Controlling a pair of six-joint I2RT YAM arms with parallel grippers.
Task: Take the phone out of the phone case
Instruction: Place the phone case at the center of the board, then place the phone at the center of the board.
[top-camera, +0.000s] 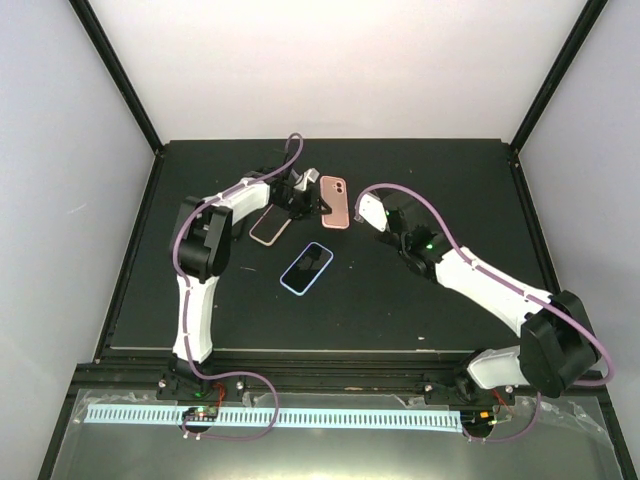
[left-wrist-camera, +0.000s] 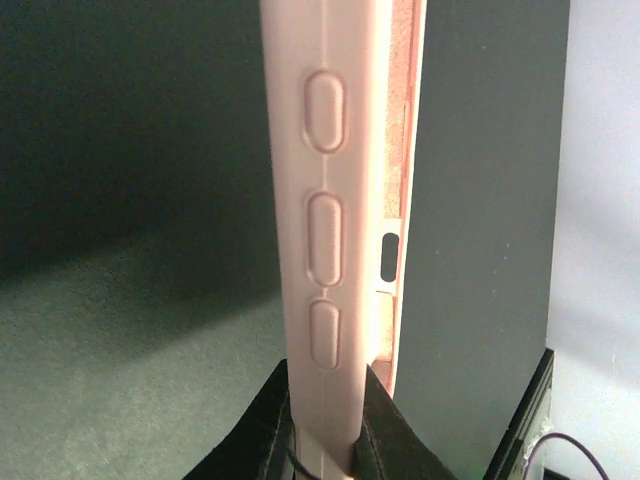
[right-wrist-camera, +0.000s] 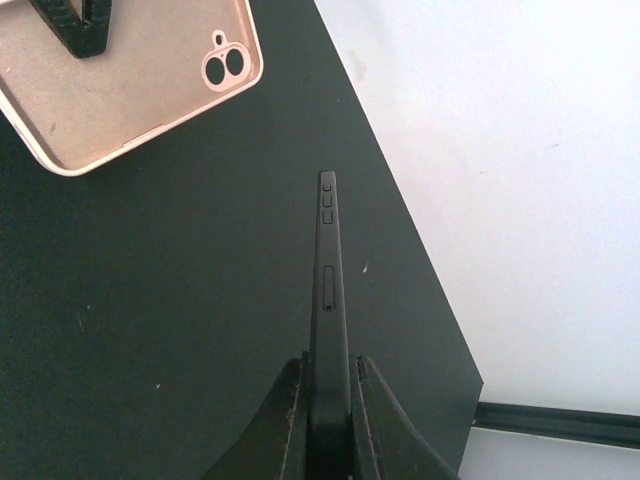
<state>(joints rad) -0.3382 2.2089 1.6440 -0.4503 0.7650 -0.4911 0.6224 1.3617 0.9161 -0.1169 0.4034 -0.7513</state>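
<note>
White arm links (top-camera: 190, 305), black joints (top-camera: 205, 243), purple cables (top-camera: 297, 146), green light (top-camera: 428, 241), black end effector fingers (right-wrist-camera: 288, 430).

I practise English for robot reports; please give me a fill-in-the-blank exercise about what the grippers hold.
1. The left gripper is shut on the ____ phone case.
2. The right gripper is shut on a thin ____ phone.
3. The lilac-edged phone lies flat on the ____.
Missing words: pink; black; table.
</note>
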